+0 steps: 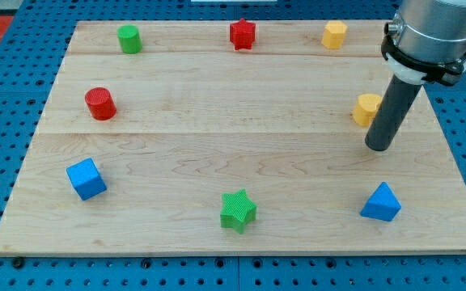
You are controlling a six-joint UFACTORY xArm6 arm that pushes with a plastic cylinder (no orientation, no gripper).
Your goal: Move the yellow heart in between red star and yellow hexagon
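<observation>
The yellow heart (366,108) lies near the board's right edge, partly hidden behind my rod. My tip (379,147) rests on the board just below and to the right of the heart, close to it or touching it. The red star (243,34) sits at the top centre. The yellow hexagon (334,34) sits at the top right, above and to the left of the heart. A gap of bare wood lies between the star and the hexagon.
A green cylinder (129,38) is at the top left, a red cylinder (100,103) at the left, a blue cube (86,179) at the lower left, a green star (238,211) at the bottom centre, and a blue triangle (381,203) at the lower right, below my tip.
</observation>
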